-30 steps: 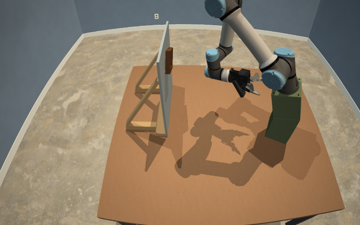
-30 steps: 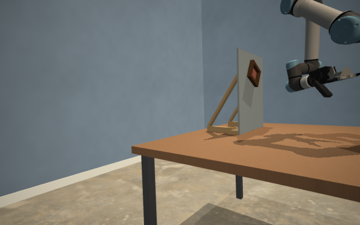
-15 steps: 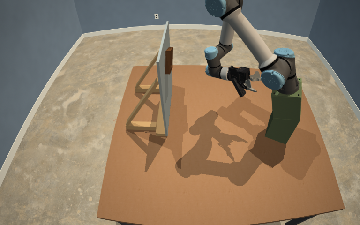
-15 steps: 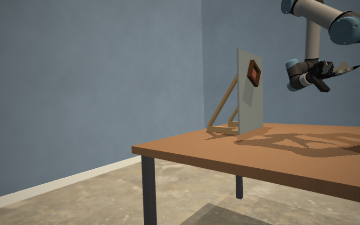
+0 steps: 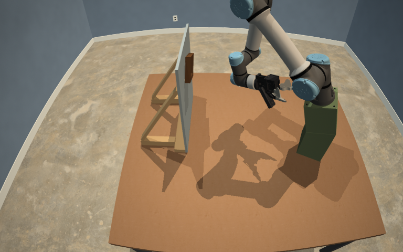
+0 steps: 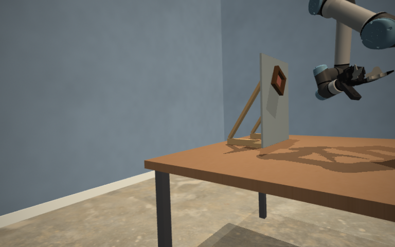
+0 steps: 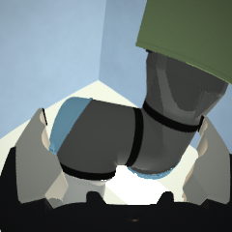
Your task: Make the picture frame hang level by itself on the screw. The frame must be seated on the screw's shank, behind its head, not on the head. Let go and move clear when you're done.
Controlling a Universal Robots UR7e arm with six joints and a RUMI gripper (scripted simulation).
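Note:
The picture frame, brown with a reddish picture, is on the front of the upright grey board, in its upper part. In the exterior view it looks clearly tilted: its top edge slopes more steeply than the board's, and its sides lean. The screw is hidden, so its seating on the shank or head cannot be told. My gripper is open and empty. It is well away from the frame, on the robot's side, with its fingers pointing away from the board. The wrist view does not show the frame.
Wooden braces support the board from behind on the table. The green robot pedestal stands at the opposite side. The arm's own dark links are close in front of the wrist camera.

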